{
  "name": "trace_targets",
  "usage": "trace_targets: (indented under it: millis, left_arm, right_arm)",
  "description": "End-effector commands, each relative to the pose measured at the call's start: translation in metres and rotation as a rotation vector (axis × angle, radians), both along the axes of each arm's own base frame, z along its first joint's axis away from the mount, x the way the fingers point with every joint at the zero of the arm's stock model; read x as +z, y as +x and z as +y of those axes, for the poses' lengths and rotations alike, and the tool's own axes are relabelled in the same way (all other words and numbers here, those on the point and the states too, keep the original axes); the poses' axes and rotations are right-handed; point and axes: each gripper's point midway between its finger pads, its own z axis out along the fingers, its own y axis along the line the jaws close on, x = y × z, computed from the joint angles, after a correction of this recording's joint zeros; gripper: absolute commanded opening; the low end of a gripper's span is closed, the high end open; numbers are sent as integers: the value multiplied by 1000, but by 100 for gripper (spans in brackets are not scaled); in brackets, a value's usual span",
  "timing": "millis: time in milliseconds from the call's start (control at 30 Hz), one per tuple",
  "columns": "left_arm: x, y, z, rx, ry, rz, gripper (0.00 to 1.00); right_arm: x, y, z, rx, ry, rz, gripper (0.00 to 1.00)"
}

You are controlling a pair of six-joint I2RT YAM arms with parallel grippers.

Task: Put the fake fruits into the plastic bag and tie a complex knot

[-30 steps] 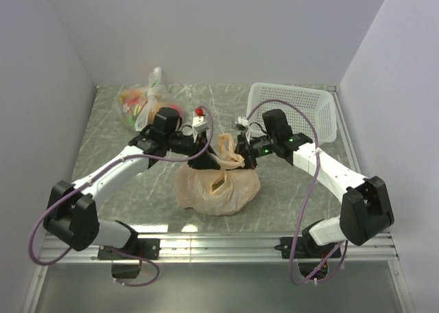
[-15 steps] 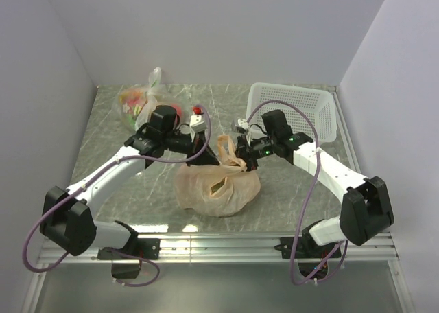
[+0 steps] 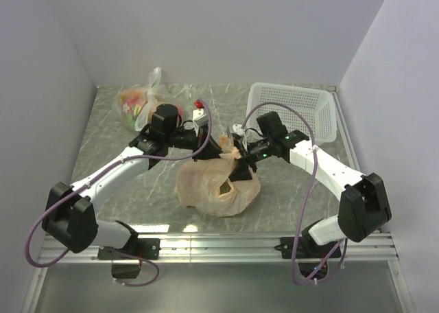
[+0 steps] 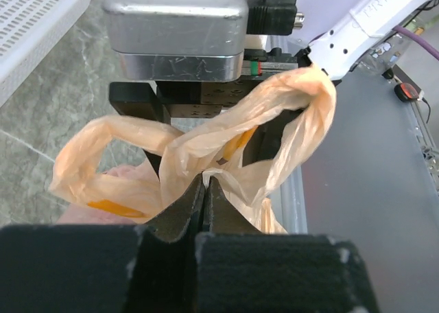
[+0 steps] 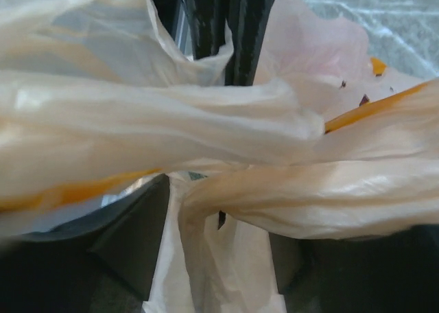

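The peach-orange plastic bag sits bulging at the table's middle, its handles gathered above it. My left gripper reaches in from the left and is shut on a fold of handle film. My right gripper faces it from the right; its fingers stand open, with twisted handle strands lying loosely across the gap. The left gripper's dark fingers show just beyond the strands. The fake fruits are hidden inside the bag.
A white slotted basket stands at the back right, also visible in the left wrist view. A clear bag of mixed fruits lies at the back left. Grey walls close in on three sides.
My left gripper has closed on the bag's handle film. My right gripper has opened, letting go of the handle, and shifted slightly toward the front over the bag. The handle loop is still raised.
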Motion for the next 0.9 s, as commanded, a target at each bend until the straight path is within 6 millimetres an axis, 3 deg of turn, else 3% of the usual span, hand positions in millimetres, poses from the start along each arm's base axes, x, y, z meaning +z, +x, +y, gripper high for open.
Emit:
trace_targets:
  millis: [0, 267, 333, 467, 500, 600, 633, 667, 733, 867]
  left_arm:
    - [11, -2, -1, 19, -24, -43, 1]
    - [2, -11, -14, -2, 0, -53, 1]
    - [-1, -16, -16, -16, 13, -53, 1]
    - [-3, -18, -16, -22, 24, -75, 1]
    - [-1, -19, -15, -21, 23, -83, 2]
    - [3, -17, -8, 0, 49, -106, 17]
    - [9, -17, -2, 12, 47, -114, 28]
    - [14, -15, 3, 29, 38, -110, 33]
    - [29, -6, 24, 63, 8, -118, 44]
    - [50, 8, 53, 146, 2, -153, 57]
  right_arm:
    - [12, 6, 5, 0, 14, -42, 67]
    - [35, 7, 15, -3, 67, 21, 65]
    - [33, 5, 15, 19, 68, 17, 41]
    - [27, 2, 13, 47, 56, 15, 12]
    - [26, 3, 12, 48, 57, 19, 0]
    - [25, -1, 10, 67, 62, 4, 0]
    - [23, -3, 10, 72, 61, 6, 0]
    - [23, -4, 8, 78, 64, -11, 0]
    - [22, -7, 7, 95, 68, -16, 0]
    - [21, -12, 3, 155, 80, -69, 0]
